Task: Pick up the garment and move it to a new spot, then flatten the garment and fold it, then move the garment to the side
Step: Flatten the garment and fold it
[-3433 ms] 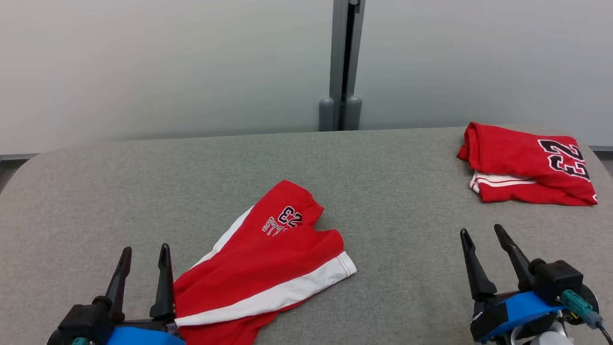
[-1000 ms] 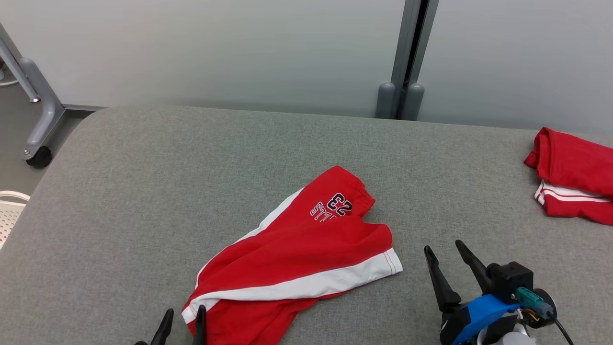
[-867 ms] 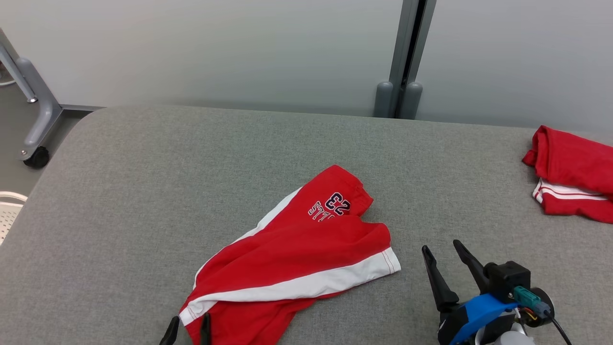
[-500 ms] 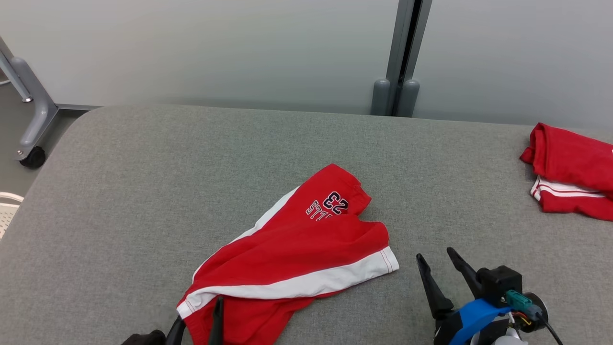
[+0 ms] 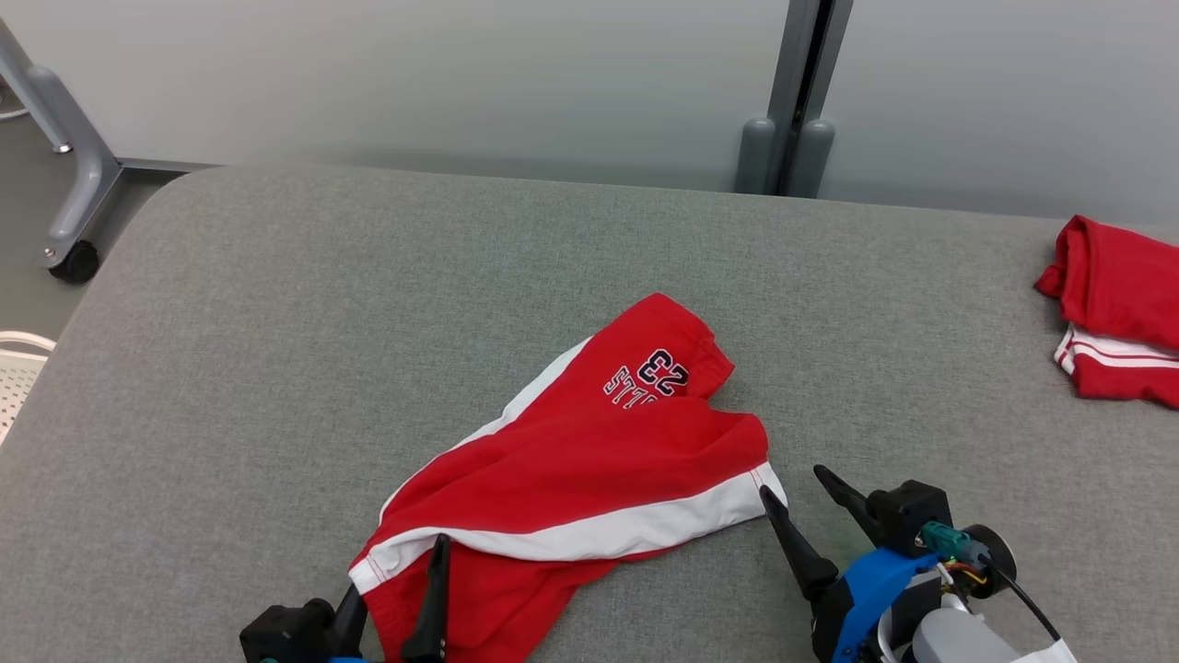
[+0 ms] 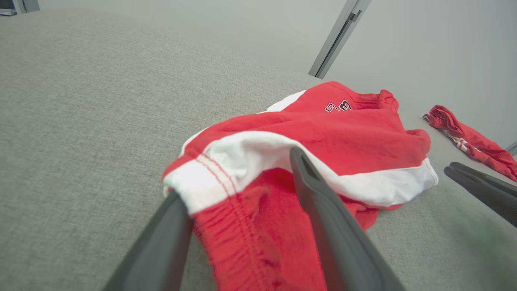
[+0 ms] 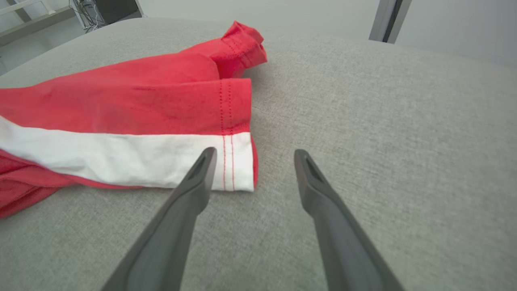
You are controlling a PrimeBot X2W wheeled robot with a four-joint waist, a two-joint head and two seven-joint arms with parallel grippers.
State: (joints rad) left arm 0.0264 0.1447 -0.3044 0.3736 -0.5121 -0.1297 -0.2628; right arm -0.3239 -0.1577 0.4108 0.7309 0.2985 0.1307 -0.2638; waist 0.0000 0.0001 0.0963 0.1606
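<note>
Left wrist view. Item 1: left gripper (image 6: 236, 176), jaws spread wide and clenched on nothing. They straddle the near corner of the red shorts (image 6: 343, 137): one finger passes under the white-striped hem corner, and the other lies over the gathered red cloth. Loose fabric sits between the two fingers.

Right wrist view. Item 2: right gripper (image 7: 255, 152), jaws likewise released and empty. One fingertip overlaps the stitched white end of the shorts' (image 7: 121, 101) leg hem. The other stands over bare grey cloth beside it. Whether the tip touches the hem cannot be told.

Head view. Item 3: red shorts (image 5: 589, 460), with a white side stripe and a dark "23" over white lettering. They lie rumpled and slanted near the front middle of the grey padded table (image 5: 276, 368), between the left gripper (image 5: 396, 575) and the right gripper (image 5: 792, 482).

Item 4: folded red jersey (image 5: 1114, 295) with white trim, at the table's far right edge, well apart from the shorts.

Item 5: grey upright post (image 5: 797, 92) against the pale wall behind the table.

Item 6: grey frame leg on a black caster (image 5: 69, 175), on the floor at far left.
</note>
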